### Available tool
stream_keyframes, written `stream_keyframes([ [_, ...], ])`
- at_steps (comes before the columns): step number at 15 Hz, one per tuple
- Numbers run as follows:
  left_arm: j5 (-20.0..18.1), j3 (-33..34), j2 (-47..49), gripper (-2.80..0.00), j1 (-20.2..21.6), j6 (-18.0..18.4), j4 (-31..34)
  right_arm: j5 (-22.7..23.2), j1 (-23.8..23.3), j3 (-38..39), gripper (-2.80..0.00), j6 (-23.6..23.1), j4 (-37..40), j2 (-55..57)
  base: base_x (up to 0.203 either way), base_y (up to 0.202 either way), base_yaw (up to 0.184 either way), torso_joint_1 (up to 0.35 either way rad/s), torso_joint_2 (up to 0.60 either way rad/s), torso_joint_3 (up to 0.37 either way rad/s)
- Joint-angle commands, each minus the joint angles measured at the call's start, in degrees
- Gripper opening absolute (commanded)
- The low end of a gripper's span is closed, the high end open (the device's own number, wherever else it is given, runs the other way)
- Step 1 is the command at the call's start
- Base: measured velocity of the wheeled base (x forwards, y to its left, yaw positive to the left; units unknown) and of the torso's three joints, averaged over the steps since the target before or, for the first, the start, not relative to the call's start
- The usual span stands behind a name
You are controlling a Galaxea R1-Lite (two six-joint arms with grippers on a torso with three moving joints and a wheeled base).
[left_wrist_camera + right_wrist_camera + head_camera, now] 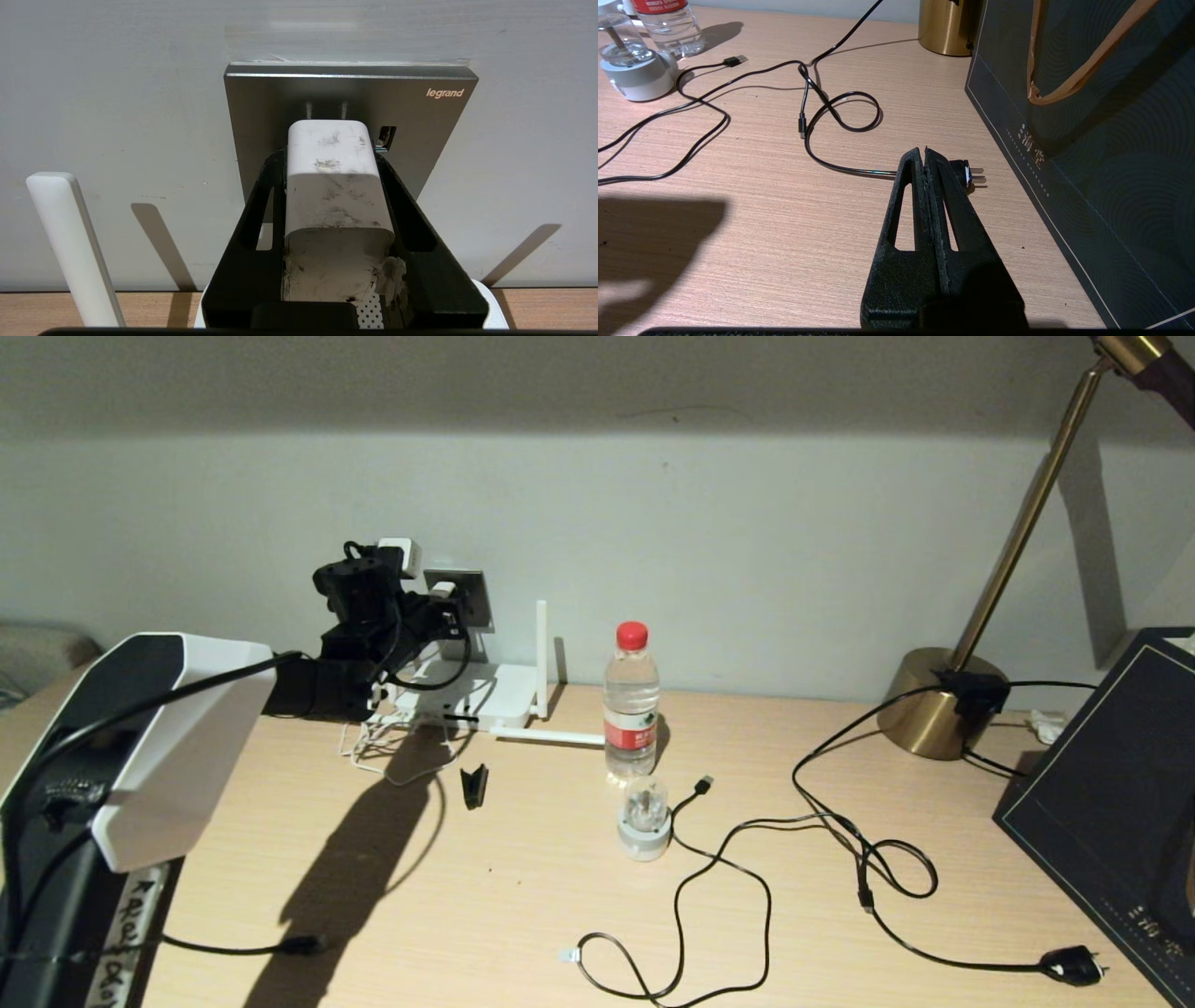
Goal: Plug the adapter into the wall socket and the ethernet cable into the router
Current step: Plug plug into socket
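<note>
Left of centre in the head view, the left gripper [331, 154] clamps one white adapter [334, 186], its two prongs just at the grey wall socket [420, 121]. Below sits one white router [481, 700]; two antennas are visible. One water bottle [631, 700] stands at centre. The right gripper [925, 154], fingers pressed together and empty, hovers over the desk [761, 210] near one black plug [966, 172].

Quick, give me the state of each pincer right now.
Left pincer: closed on the adapter, held up at the wall socket.
Right pincer: shut, holding nothing, over the table.
</note>
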Motion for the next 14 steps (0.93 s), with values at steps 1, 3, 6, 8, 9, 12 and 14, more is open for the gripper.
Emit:
stream_keyframes([
  [1,-0.1,-0.1,-0.7,-2.80,0.0,0.0,0.9,0.0,0.0,0.0,-2.80,0.0,0.0,0.1,0.000,0.000,0.000,0.000,0.00,0.000],
  [3,-0.1,-0.1,-1.3,-2.80,-0.1,0.0,2.6,0.0,0.0,0.0,-2.80,0.0,0.0,0.1,0.000,0.000,0.000,0.000,0.00,0.000],
  [6,0.2,-0.2,-0.6,-2.80,0.1,0.0,2.8,0.0,0.0,0.0,-2.80,0.0,0.0,0.1,0.000,0.000,0.000,0.000,0.00,0.000],
  [8,1.6,-0.4,-0.2,-2.80,0.1,0.0,2.7,0.0,0.0,0.0,-2.80,0.0,0.0,0.1,0.000,0.000,0.000,0.000,0.00,0.000],
  [9,2.7,-0.6,0.1,-2.80,0.0,0.0,2.6,0.0,0.0,0.0,-2.80,0.0,0.0,0.1,0.000,0.000,0.000,0.000,0.00,0.000],
  [12,2.2,-0.6,0.5,-2.80,-0.1,-0.1,2.5,0.0,0.0,0.0,-2.80,0.0,0.0,0.1,0.000,0.000,0.000,0.000,0.00,0.000],
  [14,2.2,-0.6,0.1,-2.80,0.0,-0.1,2.9,0.0,0.0,0.0,-2.80,0.0,0.0,0.1,0.000,0.000,0.000,0.000,0.00,0.000],
])
